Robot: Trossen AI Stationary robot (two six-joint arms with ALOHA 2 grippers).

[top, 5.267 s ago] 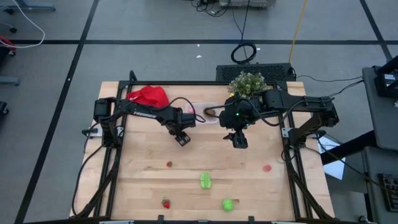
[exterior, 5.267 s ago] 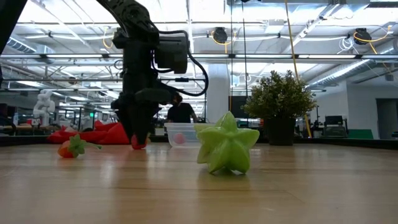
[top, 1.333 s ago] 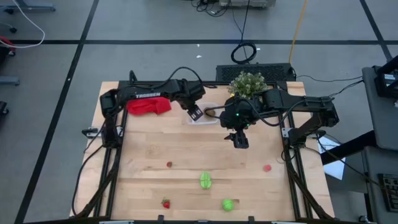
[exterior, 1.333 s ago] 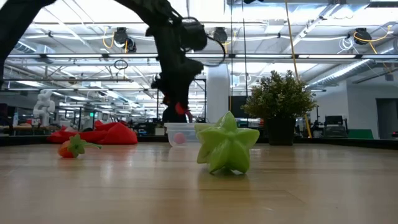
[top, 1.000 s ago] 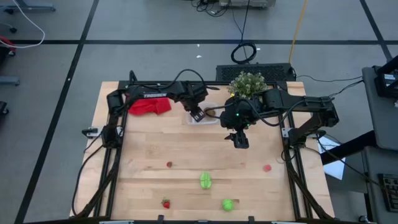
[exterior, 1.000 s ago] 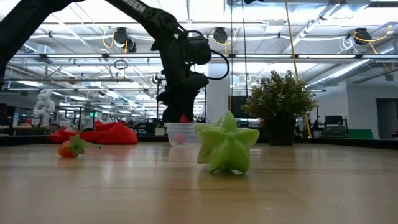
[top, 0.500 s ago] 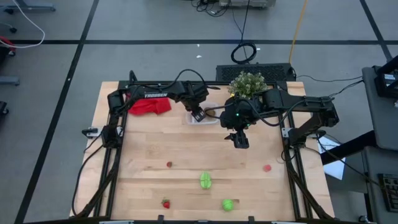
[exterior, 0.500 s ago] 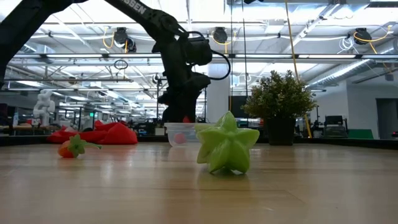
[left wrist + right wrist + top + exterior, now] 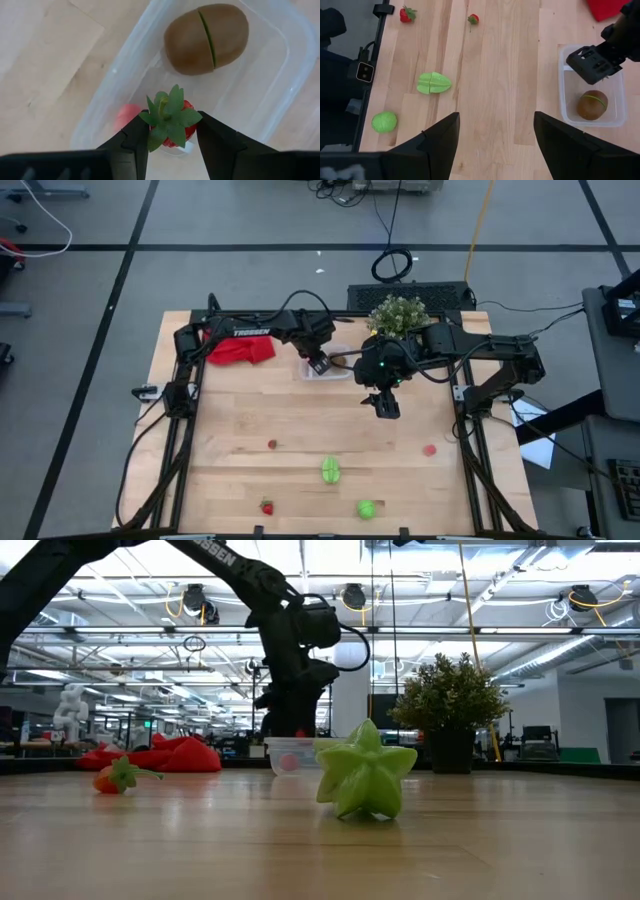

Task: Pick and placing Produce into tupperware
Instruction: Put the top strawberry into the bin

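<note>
On my high view the near edge of the surface carries a strawberry at about 7 o'clock and a round green fruit at 5 o'clock. Just beyond them lie the green star fruit, a smaller strawberry toward 8 o'clock and a red piece toward 4 o'clock. Past the centre, my right claw hangs over bare wood at roughly 2 o'clock, its fingers spread and holding nothing. Farther back, near 12 o'clock, my left claw is poised over the clear tupperware, pinching a leafy-topped strawberry between its fingers above the box. Inside the box I see a brown kiwi and one more red piece. A red cloth at 11 o'clock and a potted plant at 1 o'clock sit along the far edge.
</note>
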